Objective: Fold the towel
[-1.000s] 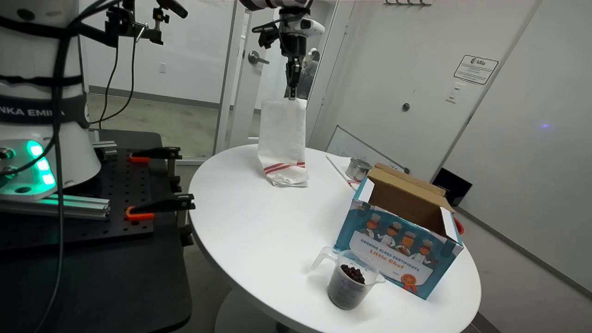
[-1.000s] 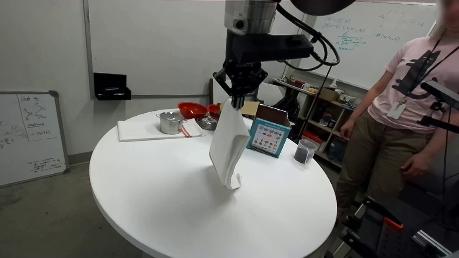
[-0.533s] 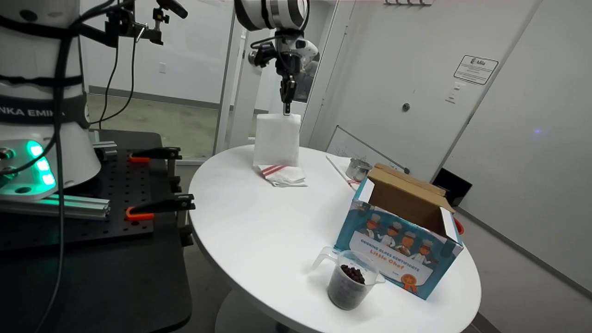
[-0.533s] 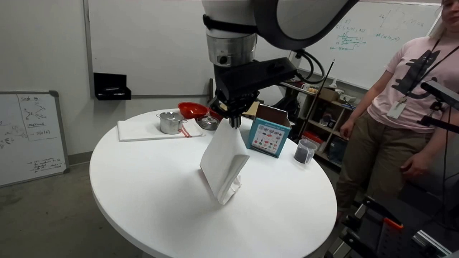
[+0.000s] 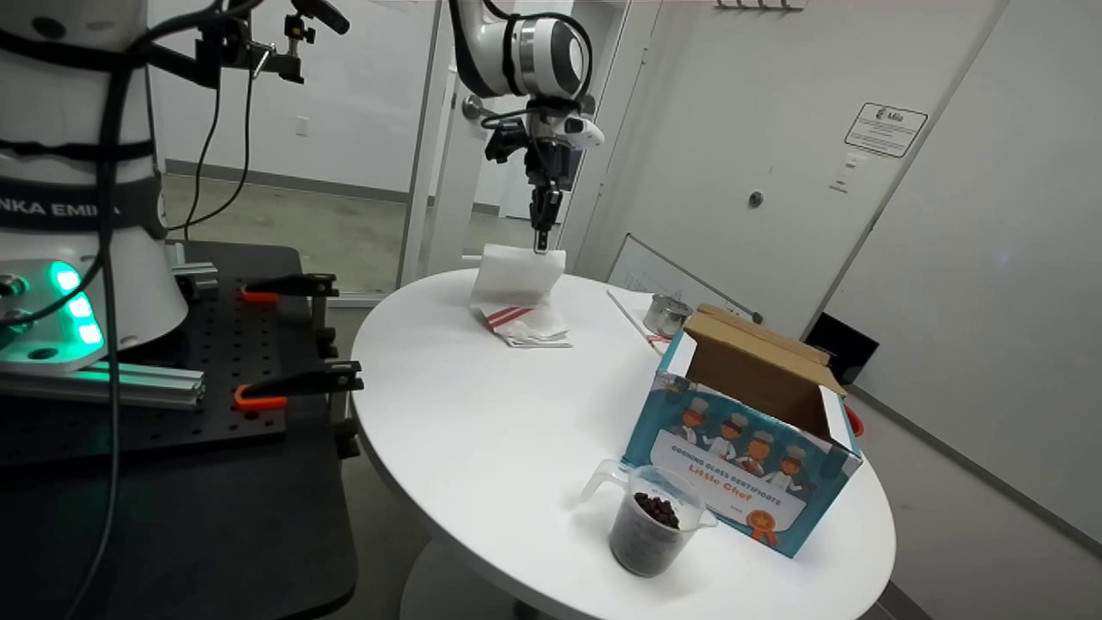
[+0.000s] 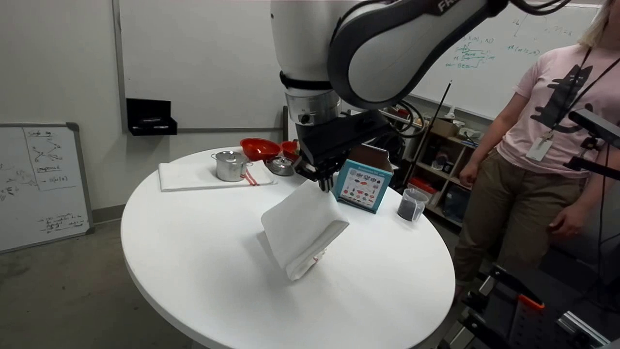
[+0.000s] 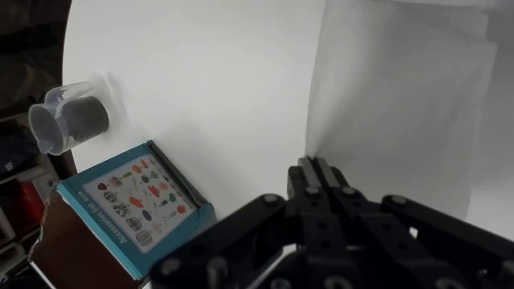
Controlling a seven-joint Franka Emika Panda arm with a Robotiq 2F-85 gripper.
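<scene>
The white towel (image 6: 302, 225) slants over the round table, its raised edge pinched by my gripper (image 6: 325, 188), which is shut on it. Below the raised panel, the towel (image 5: 519, 274) shows red stripes on a lower layer that lies on the tabletop in an exterior view. Several layers show along the towel's side edge. In the wrist view the gripper (image 7: 314, 159) has its fingers pressed together at a corner of the towel (image 7: 401, 112), whose cloth spreads away to the right. What lies beneath the slanted panel is partly hidden.
A colourful cardboard box (image 5: 732, 465) and a measuring cup (image 5: 652, 525) with dark bits stand on the table (image 6: 203, 271). Another striped white cloth (image 6: 186, 178) bears a metal pot (image 6: 231, 167). A red bowl (image 6: 259, 149) and a lid (image 6: 281, 166) are behind. A person (image 6: 547, 131) stands nearby.
My gripper has come down with the towel's edge in its grip. The towel went from hanging nearly upright to leaning low, its lower striped part now resting on the table.
</scene>
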